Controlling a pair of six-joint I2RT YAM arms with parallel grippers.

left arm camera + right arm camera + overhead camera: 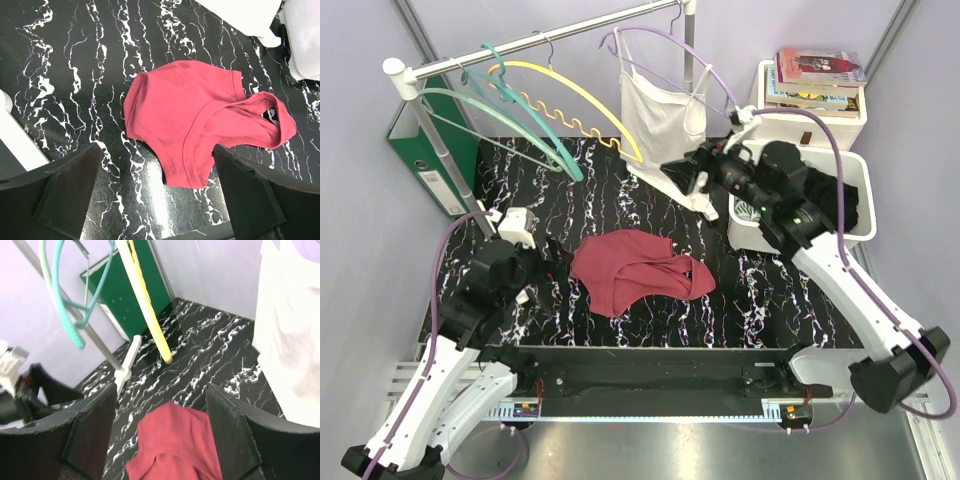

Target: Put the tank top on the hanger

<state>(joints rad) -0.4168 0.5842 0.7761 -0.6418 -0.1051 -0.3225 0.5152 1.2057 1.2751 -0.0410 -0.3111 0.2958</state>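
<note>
Tank top (638, 272) lies crumpled and flat at the middle of the black, white-veined table (770, 290), one strap loop trailing toward your right arm. Your left gripper (156, 146) hangs just beside the garment's left edge with its jaws spread wide and nothing between them. Your right gripper (160, 390) is raised over the far side of the table, jaws also apart and empty, facing the lower tip of the yellow hanger (149, 310). That hanger hangs from a metal rail (570, 35) running across the back of the cell, with teal hangers (535, 130) to its left and a lilac hanger (690, 50) carrying a white camisole (660, 115) to its right. Pale lilac walls close the scene on three sides, and a green binder (420, 150) stands upright against the left wall behind the rail's post. At the table's right edge sits a white bin (865, 175), partly covered by your right arm, with a black garment (830, 200) heaped inside. Behind it a stack of books (820, 75) rests on a white box (810, 125).
</note>
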